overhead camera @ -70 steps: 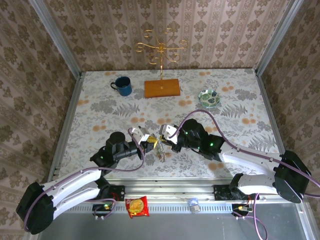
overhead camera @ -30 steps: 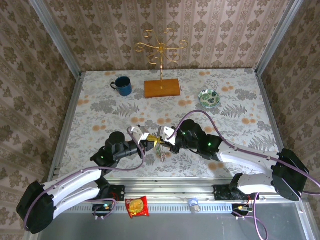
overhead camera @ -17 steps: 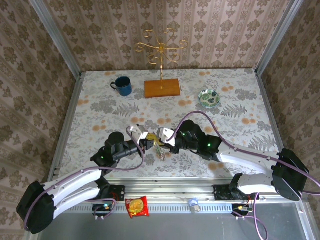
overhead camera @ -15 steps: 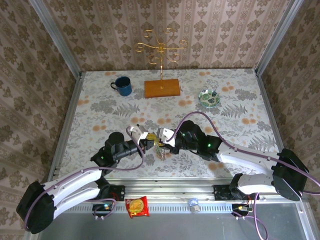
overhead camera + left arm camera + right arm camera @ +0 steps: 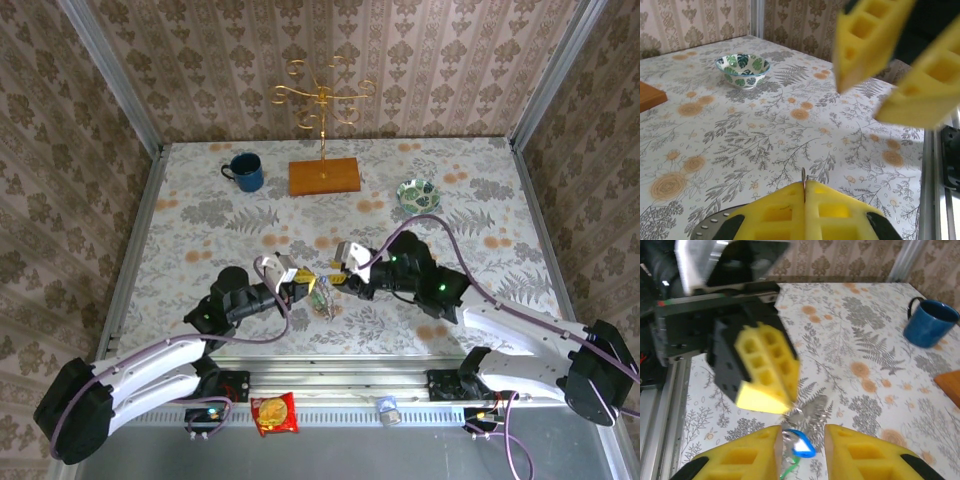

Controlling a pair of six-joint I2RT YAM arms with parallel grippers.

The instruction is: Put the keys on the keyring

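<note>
Between damask-papered walls (image 5: 450, 60), keys (image 5: 799, 447) hang over a fern-printed table (image 5: 480, 210).

Open tabletop (image 5: 200, 240) ahead; mug (image 5: 245, 172), stand (image 5: 324, 176) and bowl (image 5: 418, 195) sit far back.

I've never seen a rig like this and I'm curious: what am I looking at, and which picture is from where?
Two robot arms at a table: left arm, right arm. One picture looks down from above; the other two come from a camera on each wrist, so the yellow blocks at the bottom are its own jaws. On the table stand a blue mug, a patterned bowl and a gold hook stand. The left jaws are shut on thin metal, apparently the keyring; a blue-headed key shows between the open right jaws.
</note>
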